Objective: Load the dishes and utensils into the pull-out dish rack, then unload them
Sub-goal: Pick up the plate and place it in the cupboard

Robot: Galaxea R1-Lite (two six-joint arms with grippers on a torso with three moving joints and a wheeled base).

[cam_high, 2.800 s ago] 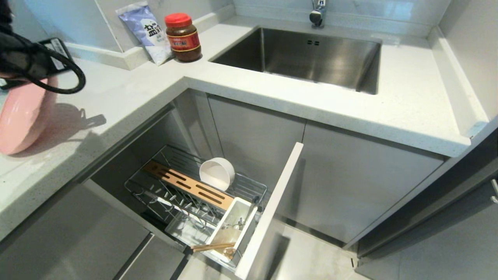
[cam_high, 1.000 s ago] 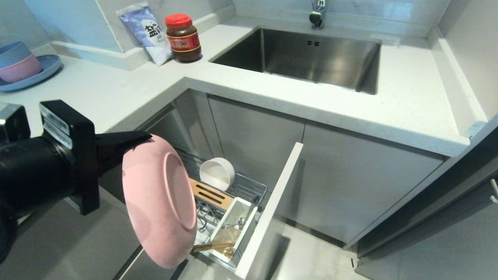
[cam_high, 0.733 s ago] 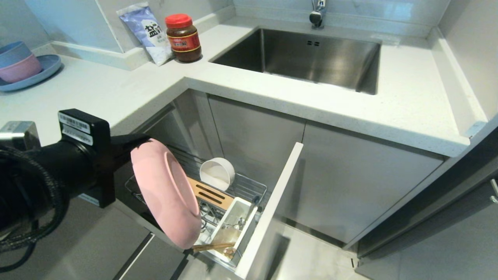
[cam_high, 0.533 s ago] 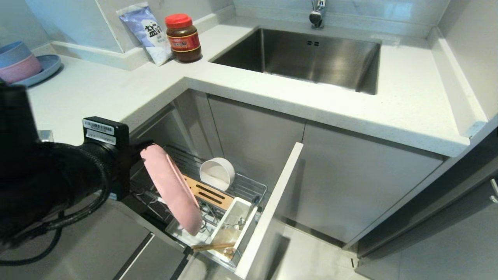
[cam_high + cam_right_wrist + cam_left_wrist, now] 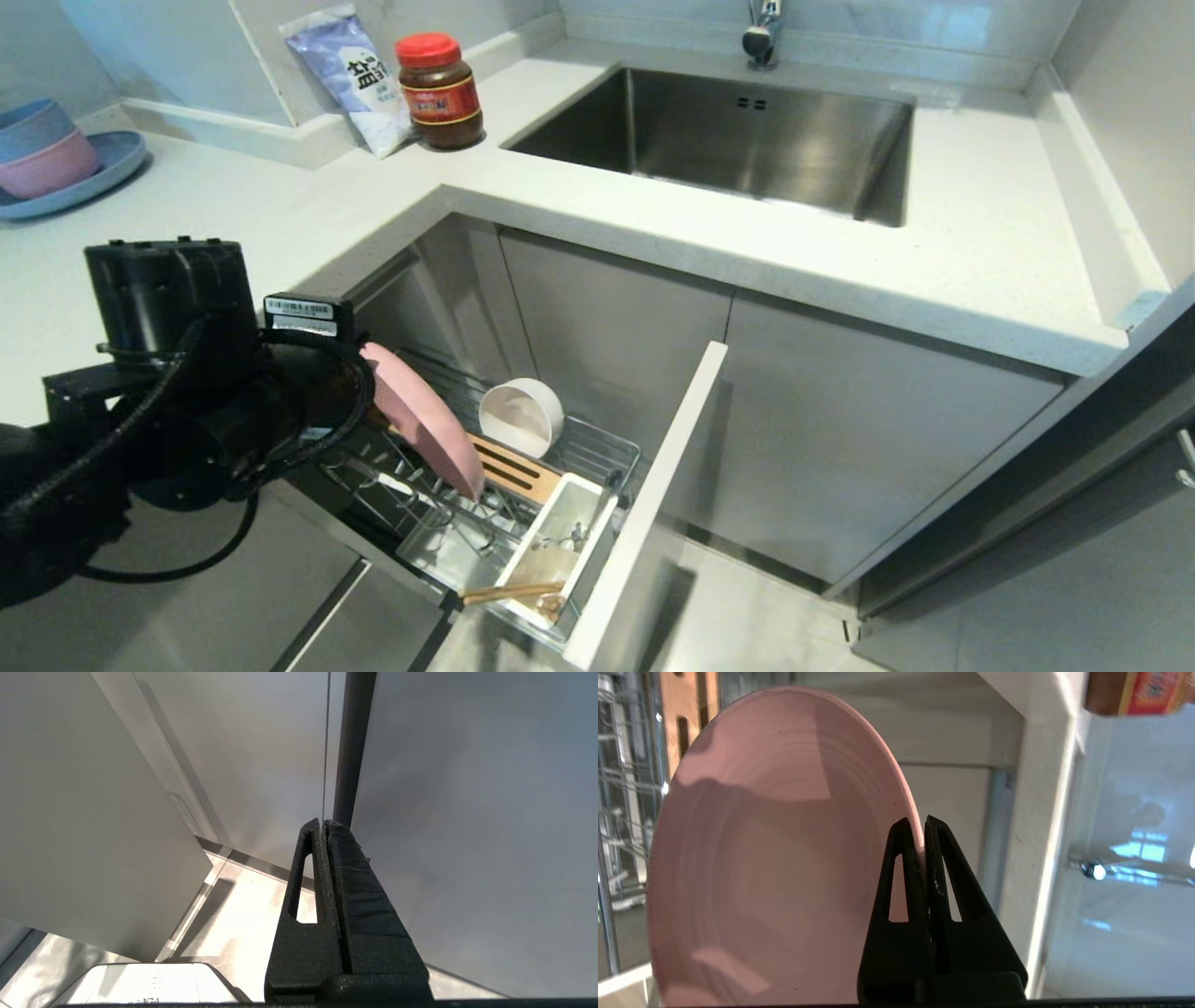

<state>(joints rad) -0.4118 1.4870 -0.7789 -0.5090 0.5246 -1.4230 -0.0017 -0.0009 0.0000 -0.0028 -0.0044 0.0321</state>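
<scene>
This is a kitchen corner with a pale counter (image 5: 280, 224) and a steel sink (image 5: 738, 140). A jar with a red lid (image 5: 437, 90) and a blue bag (image 5: 353, 79) stand by the wall, and a blue plate with stacked bowls (image 5: 56, 159) sits far off to the left. Below the counter the pull-out dish rack (image 5: 597, 457) is slid out. The left gripper (image 5: 923, 828) pinches the rim of the pink plate (image 5: 425, 425), holding it on its edge over the wire prongs, beside the wooden strip (image 5: 509, 465). The white bowl (image 5: 520, 416) lies tipped at the back of the rack. The chopsticks (image 5: 509, 592) and the fork (image 5: 571, 538) are in the white caddy (image 5: 597, 518). The right gripper (image 5: 323, 828) is closed on nothing, down by the grey cabinet doors.
</scene>
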